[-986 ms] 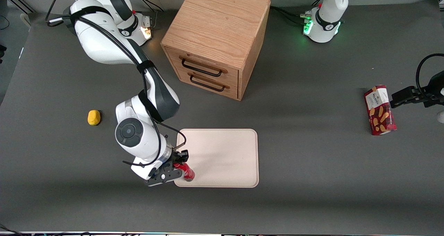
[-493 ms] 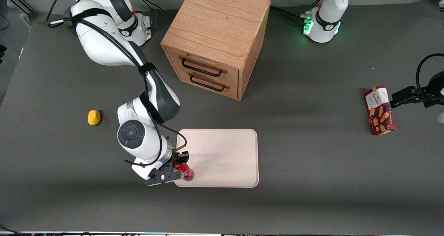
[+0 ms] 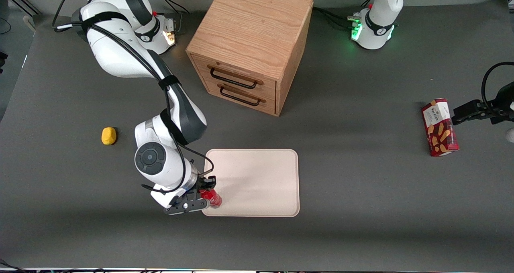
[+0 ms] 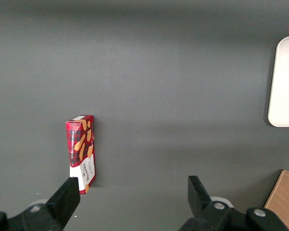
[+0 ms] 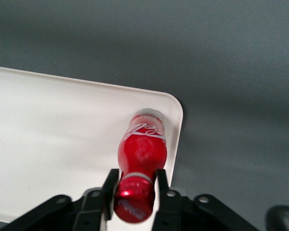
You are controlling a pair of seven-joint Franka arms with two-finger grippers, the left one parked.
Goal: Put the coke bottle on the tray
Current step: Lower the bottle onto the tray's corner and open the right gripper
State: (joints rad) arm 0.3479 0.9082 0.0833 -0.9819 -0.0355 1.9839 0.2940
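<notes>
The coke bottle (image 3: 214, 199), all red with a red cap and white script, stands upright on a corner of the pale cream-pink tray (image 3: 257, 180), the corner nearest the front camera at the working arm's end. My right gripper (image 3: 204, 194) is shut on its neck just under the cap. In the right wrist view the fingers of the gripper (image 5: 135, 185) press both sides of the bottle's (image 5: 142, 147) neck, and its base rests just inside the tray's (image 5: 48, 134) rounded corner. The tray's edge also shows in the left wrist view (image 4: 285, 82).
A wooden drawer cabinet (image 3: 251, 44) with two closed drawers stands farther from the front camera than the tray. A small yellow object (image 3: 108, 135) lies toward the working arm's end. A red biscuit box (image 3: 439, 127) lies toward the parked arm's end and shows in the left wrist view (image 4: 81, 147).
My gripper and the bottle have hardly moved, staying over the tray's corner. The grip has not changed.
</notes>
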